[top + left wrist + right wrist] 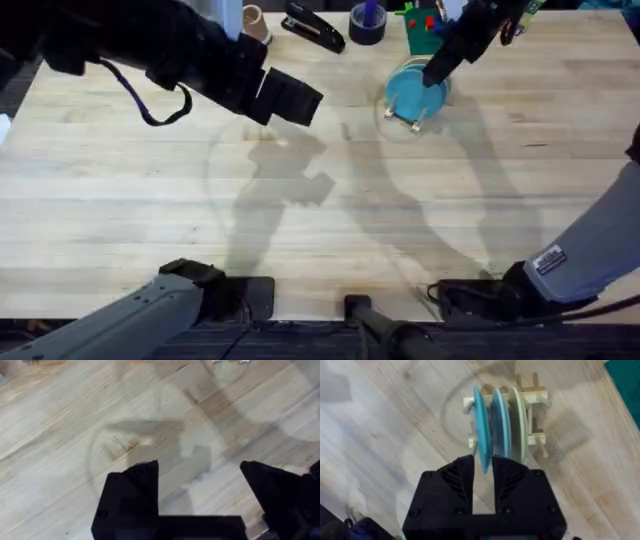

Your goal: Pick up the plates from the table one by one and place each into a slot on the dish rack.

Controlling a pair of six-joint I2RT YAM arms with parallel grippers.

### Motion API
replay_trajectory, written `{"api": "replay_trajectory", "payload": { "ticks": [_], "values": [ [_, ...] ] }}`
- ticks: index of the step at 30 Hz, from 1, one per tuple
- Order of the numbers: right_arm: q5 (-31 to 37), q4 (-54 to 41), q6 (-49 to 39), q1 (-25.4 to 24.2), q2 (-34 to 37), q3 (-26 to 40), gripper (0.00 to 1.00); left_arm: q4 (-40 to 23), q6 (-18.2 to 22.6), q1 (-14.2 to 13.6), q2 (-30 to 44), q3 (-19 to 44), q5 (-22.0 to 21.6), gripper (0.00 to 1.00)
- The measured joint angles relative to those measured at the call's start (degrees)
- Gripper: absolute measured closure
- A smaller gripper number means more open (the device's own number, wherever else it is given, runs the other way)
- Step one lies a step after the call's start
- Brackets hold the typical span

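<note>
We judge the turquoise plate (481, 425) is being seated in the dish rack (536, 396), so we should let go only once its lower edge sits between the pegs, then lift straight up so the fingers do not drag it over; the right gripper (484, 477) is nearly closed, its fingers pinching the plate's near rim; the plate stands on edge in the outermost slot, beside a pale blue plate (500, 422) and a cream plate (518, 420); the left gripper (200, 477) hangs wide open and empty over bare table (60, 420), well apart from the rack.
</note>
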Motion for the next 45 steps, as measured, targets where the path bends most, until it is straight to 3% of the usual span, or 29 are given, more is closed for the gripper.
{"api": "replay_trajectory", "payload": {
  "ticks": [20,24,30,33,34,45],
  "values": [
    [-0.2,0.0,1.7,0.0,-0.1,0.0,0.746,0.0,0.0,0.0,0.0,0.0,0.0,0.006],
    [-0.1,0.1,2.6,0.0,-1.3,0.0,0.697,0.0,0.0,0.0,0.0,0.0,0.0,0.007],
    [-0.1,-0.3,3.7,0.0,-9.0,0.0,0.479,0.0,0.0,0.0,0.0,0.0,0.0,0.006],
    [0.3,-0.7,4.4,0.0,-13.1,0.1,0.085,0.0,0.0,0.0,0.0,0.0,0.0,0.007],
    [0.6,-0.7,4.7,0.0,-14.2,0.2,0.028,0.0,0.0,0.0,0.0,0.0,0.0,0.007],
    [3.1,-2.1,12.9,2.0,-23.4,0.3,0.007,0.0,0.0,0.0,0.0,0.0,0.0,0.008]
  ]
}}
